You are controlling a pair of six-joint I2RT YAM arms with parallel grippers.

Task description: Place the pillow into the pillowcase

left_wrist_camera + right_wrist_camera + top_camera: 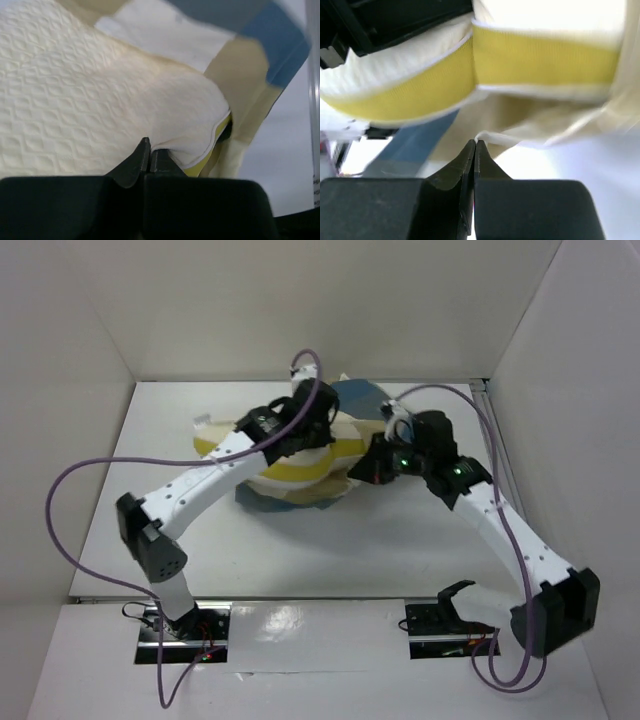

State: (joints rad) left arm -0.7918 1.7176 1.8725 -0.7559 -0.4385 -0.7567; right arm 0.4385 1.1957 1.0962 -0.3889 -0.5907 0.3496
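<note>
Cream pillow [292, 470] is held up, bunched w/ the pillowcase [356, 400], over the white worktop [400, 560], near the far edge, approx. mid-width. Blue/tan checked cloth shows behind and in front of the pillow. In the overhead view most of the pillow sits outside the cover, so insertion is judged to be at an early stage.

Grip states:
- left gripper [149, 150]: jaws closed, pinching a fold of the pillow's textured cream fabric just beside a yellow-edged corner.
- right gripper [476, 146]: jaws closed on a thin pale hem below the pillow's yellow band [545, 60]. Tan cloth runs from this hem, so it is judged to be the pillowcase opening edge.

Step in hand: feed phase. One arm holds the pillow, the other holds the mouth of the cover.

Next move, req.:
1. Open both grippers and let the cloth go.
2. Later, drive the pillow corner into the mouth, toward the closed end.
3. Move slowly. The pinch on the pillow looks shallow, and the soft fill may bulge and drag the cover across the worktop instead of sliding in.

Markings: no brand, logo or tag visible in any view. Small dark print [315, 184] sits at the right margin of the left wrist view, too small to read.
</note>
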